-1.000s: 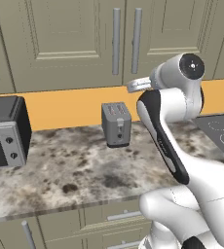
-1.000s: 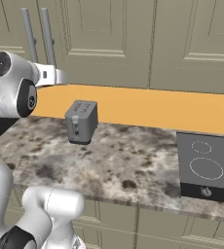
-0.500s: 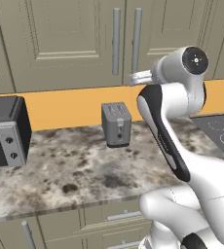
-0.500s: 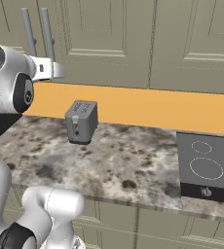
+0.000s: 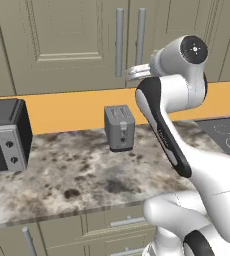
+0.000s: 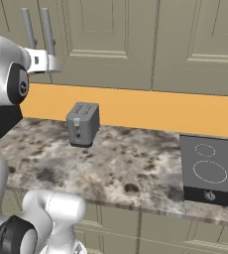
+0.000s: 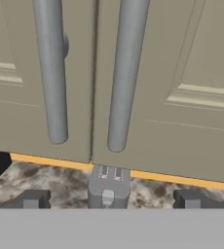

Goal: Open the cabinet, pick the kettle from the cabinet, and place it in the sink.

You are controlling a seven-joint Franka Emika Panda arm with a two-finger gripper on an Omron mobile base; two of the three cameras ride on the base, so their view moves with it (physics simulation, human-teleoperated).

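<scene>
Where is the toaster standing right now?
The toaster stands on the marbled counter against the orange backsplash, directly below the cabinet's two grey bar handles; in the right base view the stovetop lies to its right.

You see the cabinet (image 5: 77, 45) hanging above the orange backsplash, olive-beige, with two panelled doors. Both doors are shut, their edges meeting at a thin vertical seam. Two long grey bar handles (image 7: 126, 73) stand upright on either side of that seam, close together, ending just above the doors' lower edge. From the right base view, the same handles (image 6: 36, 27) sit at upper left.
</scene>
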